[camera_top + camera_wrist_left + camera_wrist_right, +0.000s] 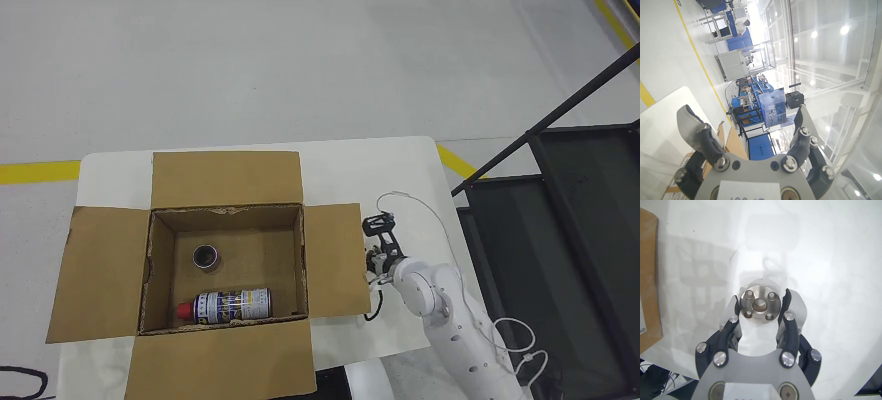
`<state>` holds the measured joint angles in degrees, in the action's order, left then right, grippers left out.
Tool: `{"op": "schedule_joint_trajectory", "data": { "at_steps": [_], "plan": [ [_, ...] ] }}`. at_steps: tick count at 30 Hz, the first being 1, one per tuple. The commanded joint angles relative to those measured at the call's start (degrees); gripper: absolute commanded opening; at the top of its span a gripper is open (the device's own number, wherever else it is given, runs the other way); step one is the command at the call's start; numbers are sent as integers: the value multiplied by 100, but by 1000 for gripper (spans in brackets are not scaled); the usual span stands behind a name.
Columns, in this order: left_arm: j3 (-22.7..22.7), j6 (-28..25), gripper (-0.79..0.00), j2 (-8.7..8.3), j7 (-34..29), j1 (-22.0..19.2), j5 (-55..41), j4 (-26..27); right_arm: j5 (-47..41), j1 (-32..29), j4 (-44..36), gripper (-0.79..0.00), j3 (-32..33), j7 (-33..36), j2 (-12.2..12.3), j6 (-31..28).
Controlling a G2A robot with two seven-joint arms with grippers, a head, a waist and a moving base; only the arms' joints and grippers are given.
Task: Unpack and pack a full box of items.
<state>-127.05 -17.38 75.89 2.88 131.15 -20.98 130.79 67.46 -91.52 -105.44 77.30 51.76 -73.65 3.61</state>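
Noted the white worktop (400, 170) beneath the right gripper (761, 306). Found the open cardboard box (225, 180) just beside those fingers. Saw inside it, farther off, a spray can (225, 304) lying on its side, label print left unread, and a dark ring (207, 257). Judged the fingers clamped on a steel flange (760, 304) lying flat between them, bore upward. Found the left gripper (743, 113) spread wide, holding nothing.

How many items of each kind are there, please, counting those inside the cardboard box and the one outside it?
Spray can: 1
Dark roll: 1
Metal flange: 1
Total: 3
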Motion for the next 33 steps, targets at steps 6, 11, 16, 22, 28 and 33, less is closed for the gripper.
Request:
{"op": "schedule_joint_trajectory", "data": {
  "at_steps": [6,11,16,22,28,33],
  "plan": [
    [0,0,0,0,0,0,0,0,77,-383,-721,-394,376,-130,63,9],
    [0,0,0,0,0,0,0,0,67,-719,-1286,-403,693,-337,102,-9],
    [0,0,0,0,0,0,0,0,-506,-1125,-1991,-425,1053,-1145,123,-446],
    [0,0,0,0,0,0,0,0,-931,-1581,-2704,-453,1346,-2199,155,-1317],
    [0,0,0,0,0,0,0,0,-971,-1349,-2910,-446,1064,-2305,194,-2054],
    [0,0,0,0,0,0,0,0,-881,-430,-2635,-422,257,-1798,195,-2366]
  ]
}}
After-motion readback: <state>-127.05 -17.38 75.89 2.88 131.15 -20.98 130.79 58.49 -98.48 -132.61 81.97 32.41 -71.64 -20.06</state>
